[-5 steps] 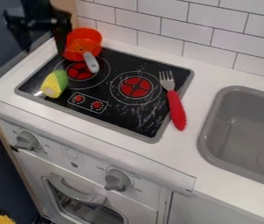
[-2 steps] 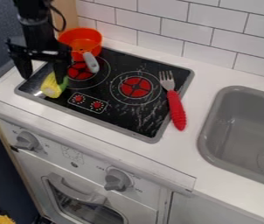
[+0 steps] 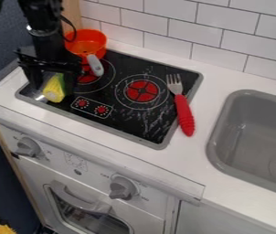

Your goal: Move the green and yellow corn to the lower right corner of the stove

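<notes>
The claw (image 3: pixel 54 89) has shifted so its spread fingers straddle the corn (image 3: pixel 54 91) near the stove's (image 3: pixel 156 68) lower left corner; closing on it seems next, before carrying it right

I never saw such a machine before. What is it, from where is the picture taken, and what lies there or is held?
The machine is a black robot arm. It comes in from the upper left and ends in a two-finger claw. A fixed camera looks down at a slant on this toy kitchen.

On the black stove top, at the left, is the green and yellow corn. The claw's two fingers stand apart, with the corn between them. I cannot tell if they grip it already.

Behind the corn is an orange-red pan with a grey handle. A fork lies with its prongs on the stove top and its red handle reaching onto the white counter. At the right is a grey sink.
</notes>
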Controlling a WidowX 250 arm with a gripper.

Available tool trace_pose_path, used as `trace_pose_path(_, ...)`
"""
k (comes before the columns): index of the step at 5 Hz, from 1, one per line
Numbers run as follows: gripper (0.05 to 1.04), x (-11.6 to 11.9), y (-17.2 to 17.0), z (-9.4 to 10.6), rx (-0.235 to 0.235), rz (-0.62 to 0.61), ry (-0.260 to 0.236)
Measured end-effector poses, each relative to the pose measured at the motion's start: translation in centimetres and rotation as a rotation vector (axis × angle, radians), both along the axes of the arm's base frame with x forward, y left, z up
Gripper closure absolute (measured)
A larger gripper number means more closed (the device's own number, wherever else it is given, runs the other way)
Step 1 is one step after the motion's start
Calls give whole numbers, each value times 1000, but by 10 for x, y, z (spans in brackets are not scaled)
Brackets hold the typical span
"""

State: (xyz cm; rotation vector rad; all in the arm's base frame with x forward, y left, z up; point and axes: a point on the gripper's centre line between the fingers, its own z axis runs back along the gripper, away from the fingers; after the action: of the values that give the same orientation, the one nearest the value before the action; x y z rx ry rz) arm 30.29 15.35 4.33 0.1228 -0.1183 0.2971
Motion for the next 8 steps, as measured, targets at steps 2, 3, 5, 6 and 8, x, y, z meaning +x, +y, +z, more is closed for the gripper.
trace_pose_path(2,132,1,2,-19,10,18,46)
trace_pose_path(3,297,5,4,-19,14,49,21)
trace_pose_path(5,298,2,7,-17,0,88,17)
trace_pose_path(6,298,0,5,15,6,123,-30)
trace_pose_path(8,298,-7,-50,66,-47,73,-99)
